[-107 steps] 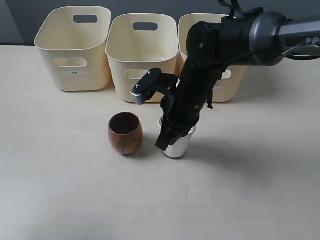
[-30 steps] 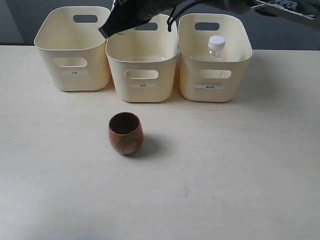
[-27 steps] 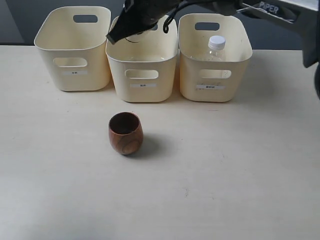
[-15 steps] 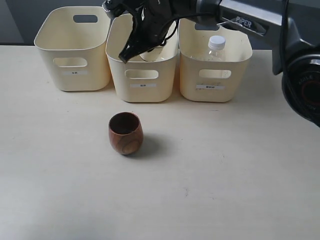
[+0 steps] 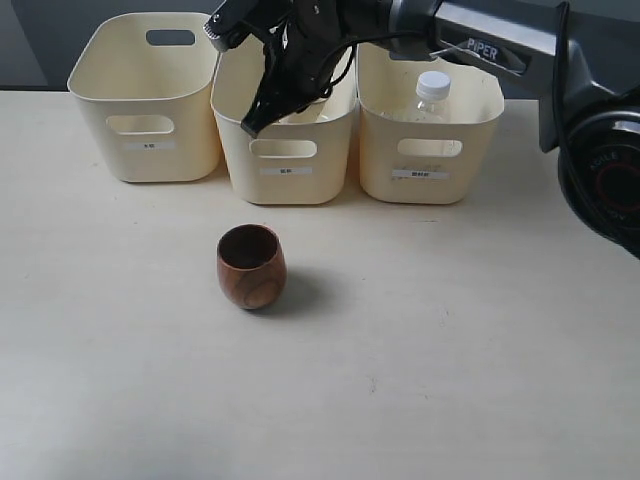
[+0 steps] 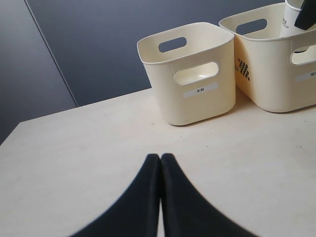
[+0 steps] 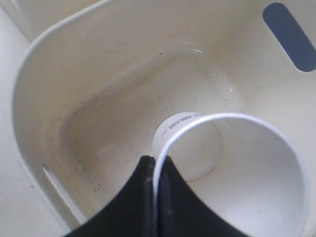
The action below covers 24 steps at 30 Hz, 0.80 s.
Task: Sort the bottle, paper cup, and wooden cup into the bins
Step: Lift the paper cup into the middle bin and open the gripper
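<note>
Inventory: 3 cream bins (image 5: 100,110), 1 clear bottle (image 5: 433,90), 1 white paper cup (image 7: 256,173), 1 brown wooden cup (image 5: 252,266).

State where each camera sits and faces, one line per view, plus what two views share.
Exterior: raised, across the table from the bins, looking down; shows the wooden cup and right arm.
Left wrist: low over the table, facing the left bin; left jaws, shut, show.
Right wrist: above the middle bin, looking down; right jaws pinch the paper cup.
Shared: both wrist views show that cup and bin.
</note>
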{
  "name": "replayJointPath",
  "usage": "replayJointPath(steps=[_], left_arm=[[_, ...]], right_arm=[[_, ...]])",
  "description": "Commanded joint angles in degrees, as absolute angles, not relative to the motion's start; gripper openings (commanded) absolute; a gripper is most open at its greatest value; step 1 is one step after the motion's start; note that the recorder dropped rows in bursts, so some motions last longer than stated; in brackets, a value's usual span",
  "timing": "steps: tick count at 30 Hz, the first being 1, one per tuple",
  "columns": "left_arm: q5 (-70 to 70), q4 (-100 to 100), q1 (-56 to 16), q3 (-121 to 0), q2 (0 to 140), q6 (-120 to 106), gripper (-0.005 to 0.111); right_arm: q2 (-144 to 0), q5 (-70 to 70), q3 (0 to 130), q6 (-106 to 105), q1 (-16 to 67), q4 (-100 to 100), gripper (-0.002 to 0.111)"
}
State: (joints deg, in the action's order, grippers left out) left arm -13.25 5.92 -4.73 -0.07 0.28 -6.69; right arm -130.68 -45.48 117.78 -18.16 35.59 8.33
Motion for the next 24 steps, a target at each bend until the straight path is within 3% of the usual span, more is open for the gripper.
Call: replayJointPath(steps=[1,10,24], left_arm=[[-12.87,6.09,-4.55,0.00,0.00,-6.58,0.000],[-12.87,6.09,-4.55,0.00,0.00,-6.58,0.000],[-12.87,6.09,-4.55,0.00,0.00,-6.58,0.000]], right_arm=[[-130.55,-45.12,118.12,-18.44,35.34,7.94,0.000],[-130.55,-44.88,118.12,-18.03,35.34,7.25,0.025],[-130.55,-44.67,118.12,-17.79,35.34,6.76,0.025]])
